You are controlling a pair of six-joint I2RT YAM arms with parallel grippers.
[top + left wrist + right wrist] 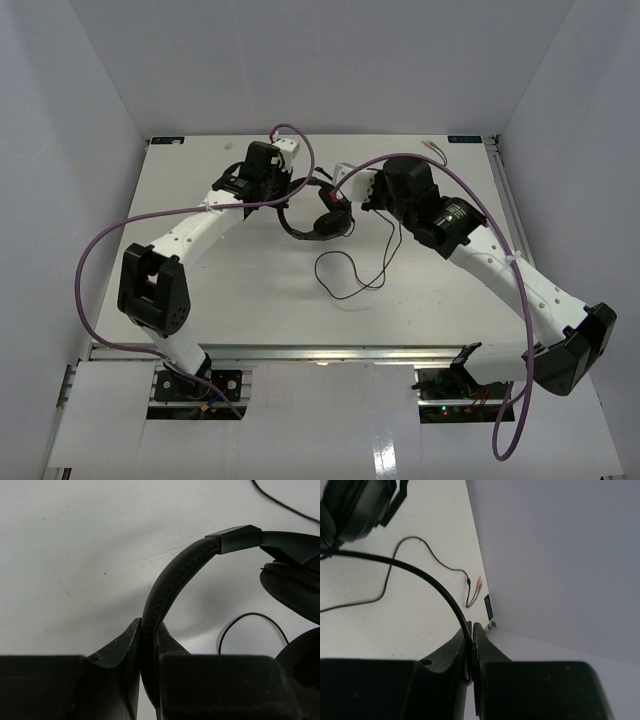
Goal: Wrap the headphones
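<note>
Black fingers of the left gripper (148, 630) are closed tight on the padded, stitched black headband (175, 575), which rises from between them and arches over to the round cushioned earcups (295, 587). The right gripper (471, 630) has its jaws pressed together on the thin black cable (435, 585), which curves up out of the pinch toward the earcups.

The black over-ear headphones (320, 215) sit at the middle of the white desk (250, 300), in its far half, between the two grippers. A slack loop of cable (345, 275) lies on the desk nearer the front edge, and the pink and green plugs (479, 584) rest close to the far right corner.

The step in hand looks like winding the cable around the headset, and it appears barely begun, since most of the cable lies loose. To do it well, the left grip should stay firm so the headset cannot twist. The right gripper should carry the cable round the headband under light tension, letting it slide through rather than tugging. The loose loop could snag, so each turn needs room for slack to follow.
</note>
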